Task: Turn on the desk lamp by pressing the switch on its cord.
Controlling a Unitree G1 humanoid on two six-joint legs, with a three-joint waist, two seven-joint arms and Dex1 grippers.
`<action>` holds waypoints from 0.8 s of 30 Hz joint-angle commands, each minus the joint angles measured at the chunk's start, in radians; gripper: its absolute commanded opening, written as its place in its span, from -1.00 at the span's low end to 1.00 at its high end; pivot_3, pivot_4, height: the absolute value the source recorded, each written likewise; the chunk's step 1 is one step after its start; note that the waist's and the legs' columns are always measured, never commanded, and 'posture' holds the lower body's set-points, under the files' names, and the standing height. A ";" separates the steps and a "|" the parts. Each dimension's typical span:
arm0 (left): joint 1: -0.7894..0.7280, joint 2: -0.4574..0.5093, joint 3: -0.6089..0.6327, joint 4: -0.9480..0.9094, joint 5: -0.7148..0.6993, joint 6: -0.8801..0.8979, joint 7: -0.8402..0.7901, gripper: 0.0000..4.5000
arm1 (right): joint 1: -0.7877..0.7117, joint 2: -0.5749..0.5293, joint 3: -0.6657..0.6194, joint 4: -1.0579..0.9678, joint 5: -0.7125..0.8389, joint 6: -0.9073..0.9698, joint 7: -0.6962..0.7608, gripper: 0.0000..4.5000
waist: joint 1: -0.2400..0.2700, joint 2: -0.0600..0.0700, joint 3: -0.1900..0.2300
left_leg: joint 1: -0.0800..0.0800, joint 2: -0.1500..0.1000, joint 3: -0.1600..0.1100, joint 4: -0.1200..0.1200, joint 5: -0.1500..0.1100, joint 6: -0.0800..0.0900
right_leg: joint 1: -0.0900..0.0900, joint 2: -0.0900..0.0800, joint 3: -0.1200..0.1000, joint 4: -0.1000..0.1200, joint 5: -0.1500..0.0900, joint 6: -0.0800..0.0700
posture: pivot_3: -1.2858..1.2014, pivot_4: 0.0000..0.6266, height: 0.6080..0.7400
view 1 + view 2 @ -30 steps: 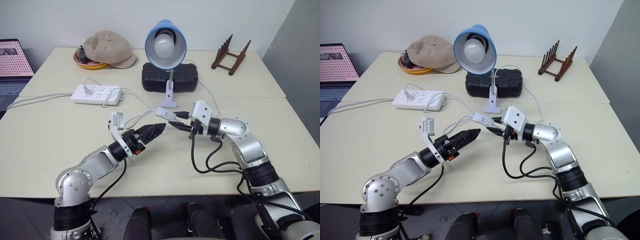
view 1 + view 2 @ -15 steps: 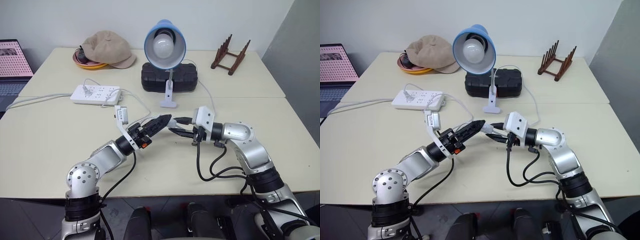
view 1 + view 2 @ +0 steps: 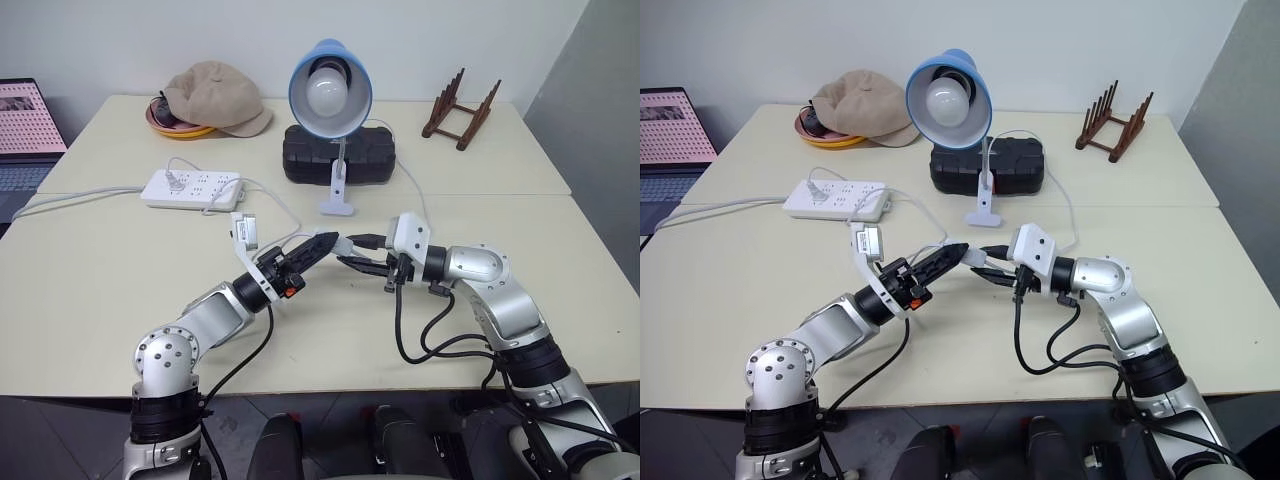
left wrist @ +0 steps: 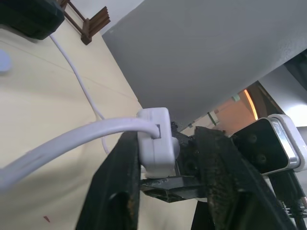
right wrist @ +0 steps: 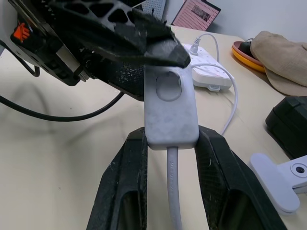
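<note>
Pinching the switch (image 5: pixel 170 108), right gripper (image 5: pixel 169 143), left gripper (image 4: pixel 165 158) closing

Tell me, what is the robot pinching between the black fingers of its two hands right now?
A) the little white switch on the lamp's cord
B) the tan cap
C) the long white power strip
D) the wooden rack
A: the right gripper clamps the switch by its sides, and the left gripper closes on its other end.

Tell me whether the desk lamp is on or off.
Off. The bulb inside the desk lamp shade looks plain white with no glow, and no light pools on the table.
</note>
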 commanded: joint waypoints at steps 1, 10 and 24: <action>0.006 0.005 0.004 -0.048 -0.040 -0.001 0.004 -0.67 | -0.008 -0.008 -0.020 -0.042 0.010 -0.015 -0.006 -0.54 | 0.000 0.000 0.000 | 0.000 0.000 0.000 0.000 0.000 0.000 | 0.000 0.000 0.000 0.000 0.000 0.000 | 0.03 -0.52 1.00; 0.004 0.008 -0.003 -0.053 -0.033 -0.015 0.030 -0.79 | -0.007 -0.009 -0.016 -0.039 0.007 -0.017 -0.007 -0.54 | 0.001 0.000 0.000 | 0.000 0.000 0.000 0.000 0.000 0.000 | 0.000 0.000 0.000 0.000 0.000 0.000 | 0.03 -0.52 1.00; 0.126 0.165 0.055 -0.165 -0.089 0.029 0.026 0.34 | -0.105 0.059 -0.004 0.172 -0.019 -0.073 -0.019 -0.54 | -0.007 0.000 0.000 | 0.000 0.000 0.000 -0.001 0.000 0.000 | 0.000 0.000 0.000 -0.001 0.000 0.000 | 0.03 -0.52 1.00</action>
